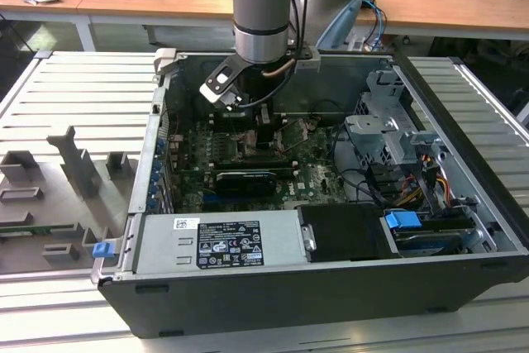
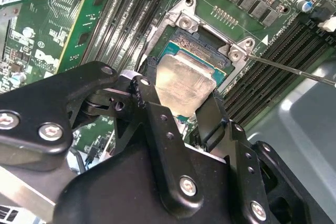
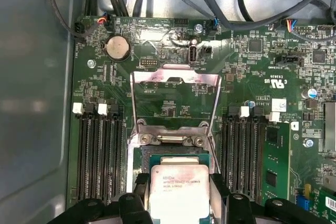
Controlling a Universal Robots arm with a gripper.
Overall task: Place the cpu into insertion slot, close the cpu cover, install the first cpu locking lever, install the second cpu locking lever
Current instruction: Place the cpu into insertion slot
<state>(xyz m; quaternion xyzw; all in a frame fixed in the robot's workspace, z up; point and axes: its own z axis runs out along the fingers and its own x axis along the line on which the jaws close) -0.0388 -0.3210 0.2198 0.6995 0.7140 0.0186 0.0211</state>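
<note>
One arm (image 1: 263,6) reaches down into an open computer case (image 1: 331,295).

- Exterior view's left: grey fixture blocks (image 1: 74,163) on the slatted table (image 1: 50,303).
- Case front: power supply box (image 1: 219,241).
- Centre: gripper (image 3: 178,192), jaws clamped on two opposite edges of the cpu (image 3: 179,195), directly over the insertion slot (image 2: 199,43). Whether the cpu is seated, cannot tell.
- Cpu cover (image 3: 176,76) stands open beyond the slot.
- Memory slots (image 3: 100,156) hem the slot on both sides; a thin lever rod (image 2: 294,69) sticks out beside it.
- Exterior view's right: drive cage (image 1: 384,121).
</note>
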